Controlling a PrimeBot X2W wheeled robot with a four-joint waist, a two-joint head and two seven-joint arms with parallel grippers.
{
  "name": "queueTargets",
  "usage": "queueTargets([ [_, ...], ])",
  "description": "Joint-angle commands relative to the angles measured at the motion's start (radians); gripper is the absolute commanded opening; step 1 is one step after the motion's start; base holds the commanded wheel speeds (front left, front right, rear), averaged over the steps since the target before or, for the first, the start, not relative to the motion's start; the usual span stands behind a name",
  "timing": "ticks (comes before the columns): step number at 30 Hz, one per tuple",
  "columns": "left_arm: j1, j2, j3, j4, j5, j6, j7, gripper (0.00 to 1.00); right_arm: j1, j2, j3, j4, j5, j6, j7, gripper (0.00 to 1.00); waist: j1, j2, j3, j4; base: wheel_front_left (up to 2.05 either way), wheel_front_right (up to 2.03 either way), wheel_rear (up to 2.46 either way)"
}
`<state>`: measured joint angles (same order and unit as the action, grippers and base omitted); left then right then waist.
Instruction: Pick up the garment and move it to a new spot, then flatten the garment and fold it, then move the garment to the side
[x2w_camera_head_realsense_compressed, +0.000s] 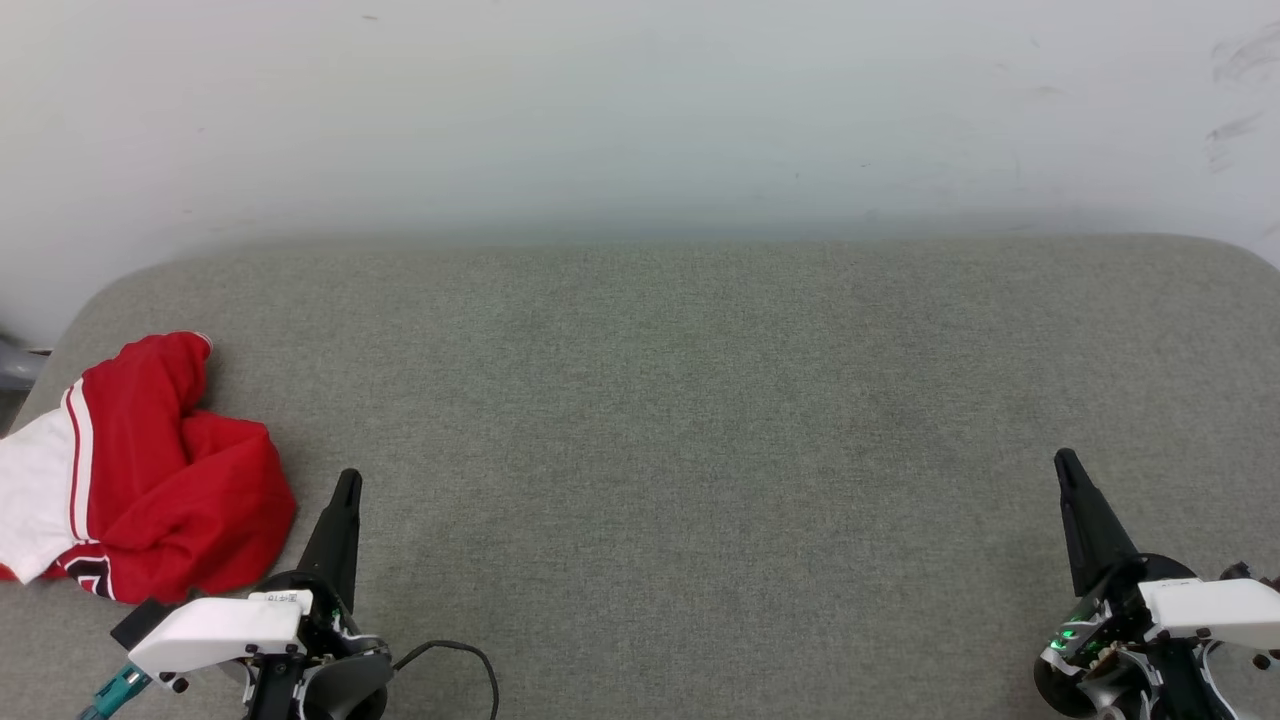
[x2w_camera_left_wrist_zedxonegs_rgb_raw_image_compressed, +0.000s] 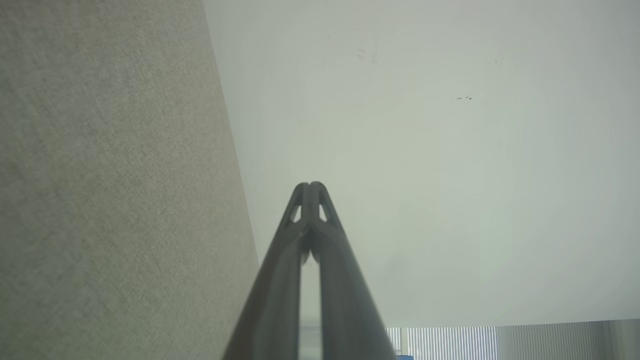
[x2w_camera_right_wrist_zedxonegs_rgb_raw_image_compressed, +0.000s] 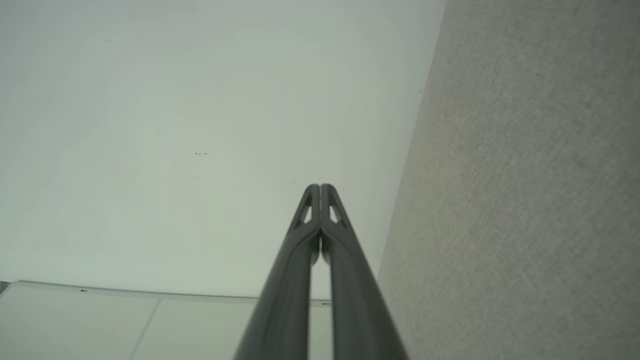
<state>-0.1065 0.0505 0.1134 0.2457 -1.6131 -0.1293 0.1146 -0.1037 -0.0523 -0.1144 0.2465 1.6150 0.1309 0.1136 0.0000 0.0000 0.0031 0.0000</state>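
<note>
- I see the garment (x2w_camera_head_realsense_compressed: 150, 470) crumpled (red, white sleeve) at the grey cushion's (x2w_camera_head_realsense_compressed: 650, 420) left edge
- left gripper (x2w_camera_head_realsense_compressed: 348, 480) fingers pressed together, holding nothing, just beside it
- right gripper (x2w_camera_head_realsense_compressed: 1066, 460) likewise, well apart

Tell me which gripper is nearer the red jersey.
Left. The left gripper sits close beside the crumpled red jersey; the right gripper is far across the grey cushion.

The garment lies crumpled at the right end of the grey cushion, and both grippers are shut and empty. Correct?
Wrong end: the head view shows the garment crumpled at the left end of the grey cushion, beside the left gripper. It and the right gripper are shut and empty.
</note>
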Motion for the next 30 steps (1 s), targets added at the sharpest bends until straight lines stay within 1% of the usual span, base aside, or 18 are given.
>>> queueTargets([
  [1,-0.006,-0.001,0.002,-0.001,0.0,-0.004,0.002,0.0,-0.011,0.003,-0.001,0.001,-0.006,0.0,0.002,0.0,0.0,0.0,0.0,0.0,0.0,0.0,0.0],
  [30,-0.006,-0.001,0.002,-0.001,0.0,-0.004,0.002,0.0,-0.011,0.003,0.0,0.001,-0.006,0.0,0.001,0.0,0.0,0.0,0.0,0.0,0.0,0.0,0.0],
])
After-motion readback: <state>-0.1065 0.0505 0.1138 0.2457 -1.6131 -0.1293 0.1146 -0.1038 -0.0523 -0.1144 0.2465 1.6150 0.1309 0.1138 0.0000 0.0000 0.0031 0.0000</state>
